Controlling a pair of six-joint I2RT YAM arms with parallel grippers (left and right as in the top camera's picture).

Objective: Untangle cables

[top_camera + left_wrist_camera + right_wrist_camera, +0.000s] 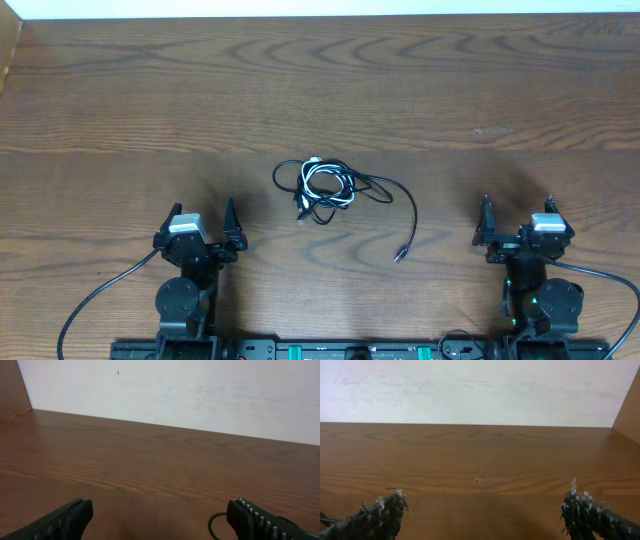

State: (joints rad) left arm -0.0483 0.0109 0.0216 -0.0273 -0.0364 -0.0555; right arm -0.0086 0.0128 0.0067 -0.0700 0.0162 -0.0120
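The cables (322, 188) lie in a small tangle at the middle of the wooden table: black loops wound through a white coil (328, 180). One black strand curves off to the right and ends in a plug (400, 256). My left gripper (202, 206) stands open to the lower left of the tangle, apart from it. My right gripper (517, 200) stands open to the lower right, also apart. In the left wrist view the left gripper (160, 510) holds nothing, and a bit of black cable loop (214, 525) shows beside the right finger (250, 517). The right gripper (485, 505) is empty too.
The table (320, 80) runs back to a white wall (200, 390). A pale scuff mark (490, 479) sits on the wood ahead of the right gripper. Thicker black arm wires (100, 295) trail along the front edge on both sides.
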